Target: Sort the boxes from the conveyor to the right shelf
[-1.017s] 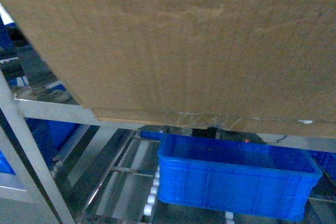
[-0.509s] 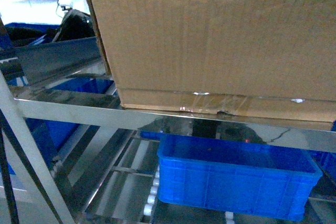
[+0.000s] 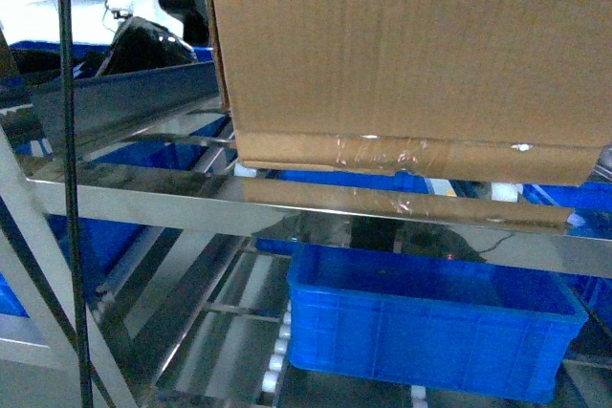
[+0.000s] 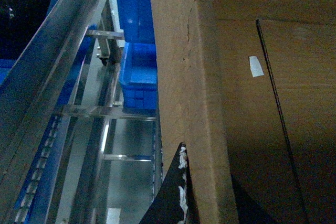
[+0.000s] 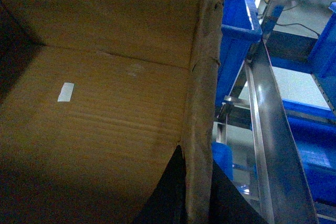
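Observation:
A big brown cardboard box (image 3: 411,54) fills the upper head view. Its taped bottom seam (image 3: 382,152) sits just past the front rail of the steel right shelf (image 3: 191,200), over the white rollers (image 3: 504,191); contact cannot be told. My left gripper (image 4: 207,199) is shut on the box's left wall (image 4: 194,77), one finger outside and one inside. My right gripper (image 5: 199,199) is shut on the box's right wall (image 5: 202,93) in the same way. A small white sticker (image 5: 65,92) lies inside the box. Both grippers are hidden behind the box in the head view. The conveyor is out of view.
A blue crate (image 3: 430,332) stands on the lower roller level under the box. More blue crates (image 5: 239,19) sit beside the box on the rack. A thin dark cable (image 3: 69,188) hangs at the left, with a grey slanted beam (image 3: 124,97) behind it.
The box has moved forward, past the shelf's front rail. It takes up less of the head view, and the shelf's left side and the rollers now show.

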Available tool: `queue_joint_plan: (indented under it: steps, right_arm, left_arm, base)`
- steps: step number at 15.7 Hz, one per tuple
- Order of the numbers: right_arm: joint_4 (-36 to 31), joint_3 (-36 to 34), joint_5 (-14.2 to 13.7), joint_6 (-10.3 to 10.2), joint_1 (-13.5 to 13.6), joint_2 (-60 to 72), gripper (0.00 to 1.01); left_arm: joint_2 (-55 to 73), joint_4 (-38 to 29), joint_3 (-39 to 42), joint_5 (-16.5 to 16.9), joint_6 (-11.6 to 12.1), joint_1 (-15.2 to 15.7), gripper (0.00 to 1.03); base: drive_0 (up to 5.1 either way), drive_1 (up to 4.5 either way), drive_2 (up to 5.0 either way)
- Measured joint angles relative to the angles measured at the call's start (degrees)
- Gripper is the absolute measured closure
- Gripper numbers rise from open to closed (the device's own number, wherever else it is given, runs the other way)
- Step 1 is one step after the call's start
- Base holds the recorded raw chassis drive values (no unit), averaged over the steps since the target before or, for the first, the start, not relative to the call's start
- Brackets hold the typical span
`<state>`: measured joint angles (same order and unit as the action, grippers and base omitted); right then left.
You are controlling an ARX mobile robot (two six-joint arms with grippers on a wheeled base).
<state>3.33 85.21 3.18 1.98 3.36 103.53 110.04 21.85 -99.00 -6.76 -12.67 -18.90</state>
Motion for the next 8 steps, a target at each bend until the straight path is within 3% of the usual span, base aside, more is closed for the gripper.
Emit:
queue_joint_plan:
  steps: [4,5,8]
  right_arm:
    - [1.05,2.51,-0.09,-0.07,0.02,1.95,0.94]
    - [-0.70,2.69,-0.37,-0.02,0.07,2.60,0.80]
    - [-5.27,2.45,-2.71,0.61,0.37,2.93,0.54]
  left_arm:
    - [4.48,3.32,-6.86,0.57,0.13,0.37,0.99]
    - [4.68,2.58,-6.88,0.42,0.22,0.26,0.95]
    - [4.50,-4.26,-5.20,-1.79,-2.71,0.20,0.69]
  base:
    - [0.0,0.00,0.0]
    - [0.0,0.00,0.0]
    - [0.0,0.00,0.0]
